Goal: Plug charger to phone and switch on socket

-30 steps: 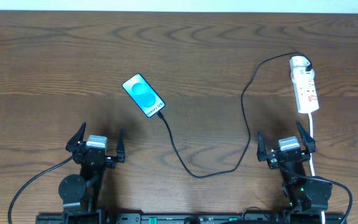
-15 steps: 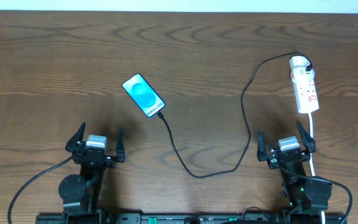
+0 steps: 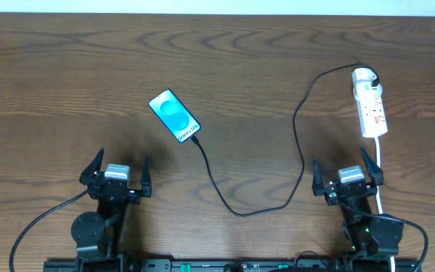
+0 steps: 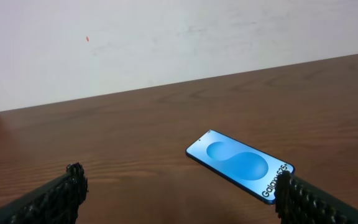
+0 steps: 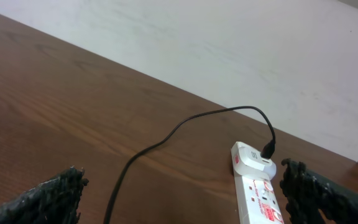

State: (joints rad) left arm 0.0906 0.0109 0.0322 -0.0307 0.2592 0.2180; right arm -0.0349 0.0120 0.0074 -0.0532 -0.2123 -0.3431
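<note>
The phone (image 3: 174, 115) lies face up and askew left of centre, its blue screen lit; in the left wrist view the phone (image 4: 241, 165) sits ahead and to the right. The charger (image 3: 297, 143), a thin black cable, loops from a white adapter (image 3: 364, 75) on the socket (image 3: 373, 109) down across the table and ends at the phone's near end; I cannot tell if its tip is inserted. My left gripper (image 3: 121, 162) stands open near the front edge, well short of the phone. My right gripper (image 3: 340, 160) is open just short of the socket (image 5: 261, 202). Neither holds anything.
The socket's white cord (image 3: 380, 162) runs down past my right gripper's right side. The cable's low loop (image 3: 240, 214) lies between the two arms. A pale wall borders the table's far edge (image 3: 217, 13).
</note>
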